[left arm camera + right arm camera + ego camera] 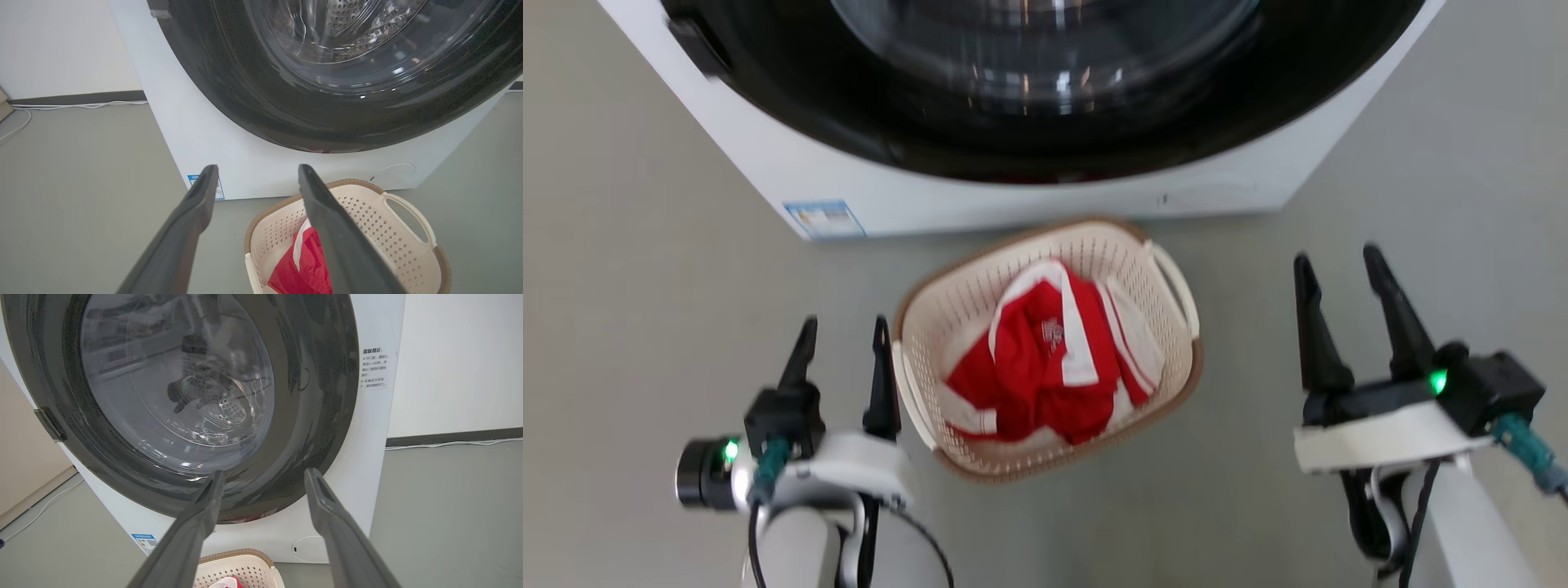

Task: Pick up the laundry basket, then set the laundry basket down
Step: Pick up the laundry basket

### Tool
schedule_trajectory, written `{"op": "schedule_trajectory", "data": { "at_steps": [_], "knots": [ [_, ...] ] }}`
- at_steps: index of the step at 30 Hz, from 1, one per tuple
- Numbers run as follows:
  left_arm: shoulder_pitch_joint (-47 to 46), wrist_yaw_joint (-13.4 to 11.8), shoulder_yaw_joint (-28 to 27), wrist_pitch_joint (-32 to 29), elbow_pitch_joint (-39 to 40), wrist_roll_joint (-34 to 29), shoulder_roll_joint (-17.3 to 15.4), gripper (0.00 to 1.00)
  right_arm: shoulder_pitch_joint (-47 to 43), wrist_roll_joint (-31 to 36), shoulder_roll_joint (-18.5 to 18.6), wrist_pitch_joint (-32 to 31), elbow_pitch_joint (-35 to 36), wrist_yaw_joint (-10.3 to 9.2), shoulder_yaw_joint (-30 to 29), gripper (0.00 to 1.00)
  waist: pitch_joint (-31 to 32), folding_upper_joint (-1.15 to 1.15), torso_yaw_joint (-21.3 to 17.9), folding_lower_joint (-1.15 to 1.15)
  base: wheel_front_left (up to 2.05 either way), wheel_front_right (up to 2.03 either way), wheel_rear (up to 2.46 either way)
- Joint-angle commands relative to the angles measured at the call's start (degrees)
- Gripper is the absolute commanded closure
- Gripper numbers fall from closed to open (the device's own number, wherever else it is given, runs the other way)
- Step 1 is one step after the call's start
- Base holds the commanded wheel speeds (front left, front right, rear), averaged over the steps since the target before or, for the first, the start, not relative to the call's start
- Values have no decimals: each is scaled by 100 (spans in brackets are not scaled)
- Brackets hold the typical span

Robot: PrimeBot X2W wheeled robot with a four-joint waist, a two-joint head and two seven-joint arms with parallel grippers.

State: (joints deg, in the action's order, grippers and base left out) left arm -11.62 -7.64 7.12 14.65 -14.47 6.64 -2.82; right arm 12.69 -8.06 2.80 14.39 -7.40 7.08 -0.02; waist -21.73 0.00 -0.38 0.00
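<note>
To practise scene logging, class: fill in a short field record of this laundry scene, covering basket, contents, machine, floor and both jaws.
basket: small cream perforated plastic laundry basket with brown rim, standing on the floor
contents: crumpled red-and-white fabric garment
behind basket: white front-loading washing machine with dark round door
ground: smooth grey floor
left jaws: open, close beside the basket's left side
right jaws: open, apart from the basket's right handle
progress: basket not yet gripped

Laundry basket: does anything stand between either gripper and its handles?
Nothing visible does. The laundry basket sits on the floor between the open left gripper and open right gripper; the washing machine stands behind it, not between.
</note>
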Motion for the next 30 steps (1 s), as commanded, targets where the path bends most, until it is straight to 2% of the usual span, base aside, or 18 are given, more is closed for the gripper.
{"op": "schedule_trajectory", "data": {
  "at_steps": [1,7,18,30],
  "knots": [
    [-316,26,-250,35,-36,85,-24,0,249,22,8,61,203,41,103,0,-571,0,-41,0,0,0,0],
    [-809,97,-396,35,-701,307,-11,0,604,6,8,61,244,41,60,0,-1044,0,-117,0,0,0,0],
    [-1660,191,-442,35,-2016,1092,-7,0,1079,-23,8,61,383,41,57,0,-1806,0,-183,0,0,0,0],
    [-2232,191,-544,35,-3080,1162,-6,0,1417,-18,8,61,616,41,28,0,-2422,0,-247,0,0,0,0]
  ]
}}
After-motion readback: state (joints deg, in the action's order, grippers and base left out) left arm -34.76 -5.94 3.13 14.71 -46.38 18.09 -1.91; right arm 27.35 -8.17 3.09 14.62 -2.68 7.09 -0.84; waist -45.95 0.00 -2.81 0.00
